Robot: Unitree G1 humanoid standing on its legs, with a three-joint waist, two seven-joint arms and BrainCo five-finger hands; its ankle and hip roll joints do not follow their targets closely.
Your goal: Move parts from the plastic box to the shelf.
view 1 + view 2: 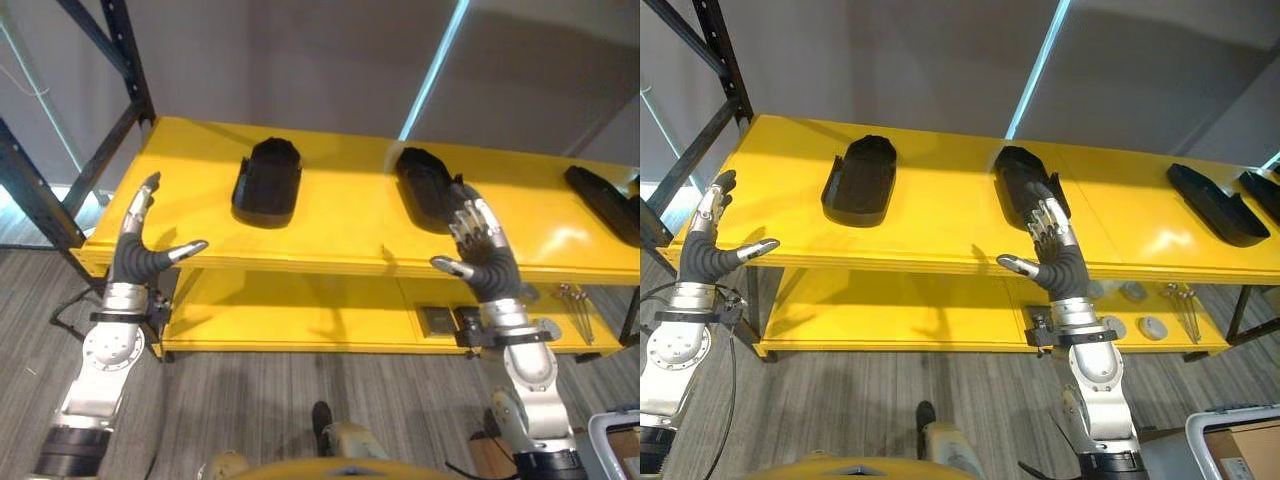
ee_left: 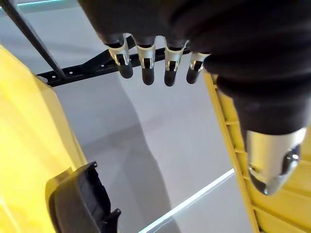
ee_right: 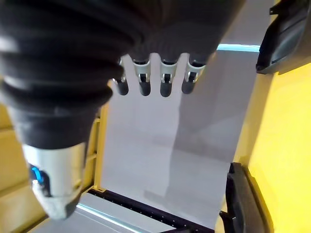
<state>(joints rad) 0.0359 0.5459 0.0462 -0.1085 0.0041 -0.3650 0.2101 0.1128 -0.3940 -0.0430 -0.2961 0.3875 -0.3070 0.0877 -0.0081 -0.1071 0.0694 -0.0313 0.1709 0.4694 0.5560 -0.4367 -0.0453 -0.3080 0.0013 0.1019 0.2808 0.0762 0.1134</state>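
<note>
Two black moulded plastic parts, one to the left (image 1: 267, 181) and one in the middle (image 1: 424, 186), lie flat on the glossy yellow metal shelf (image 1: 340, 235); more black parts (image 1: 1215, 203) sit further right. The right hand (image 1: 1052, 255) hovers just before the middle part, fingers straight and empty; a careless retreat could knock it. The left hand (image 1: 140, 250) hangs spread and empty by the shelf's corner, near the dark steel upright (image 1: 40, 200). Below is grey striped carpet (image 1: 260, 400), behind it a plain grey wall (image 1: 330, 60).
</note>
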